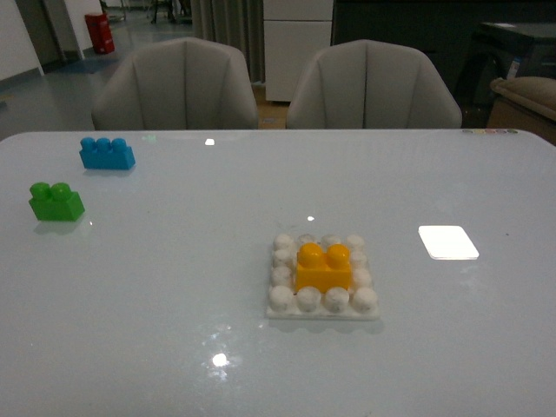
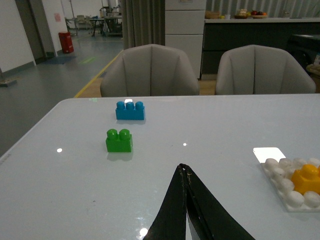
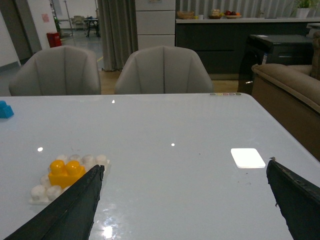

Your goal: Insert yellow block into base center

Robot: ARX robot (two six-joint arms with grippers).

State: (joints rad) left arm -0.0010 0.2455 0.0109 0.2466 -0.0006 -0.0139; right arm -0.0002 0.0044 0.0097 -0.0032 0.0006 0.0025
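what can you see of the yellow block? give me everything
The yellow block is a small orange-yellow brick, plastic by its look, with two round studs side by side on top. It sits upright in the middle of the base, a flat white studded plate, with white studs ringing it on all sides. Only the base touches it; no gripper is near. The green and blue bricks lie far off to the robot's left.
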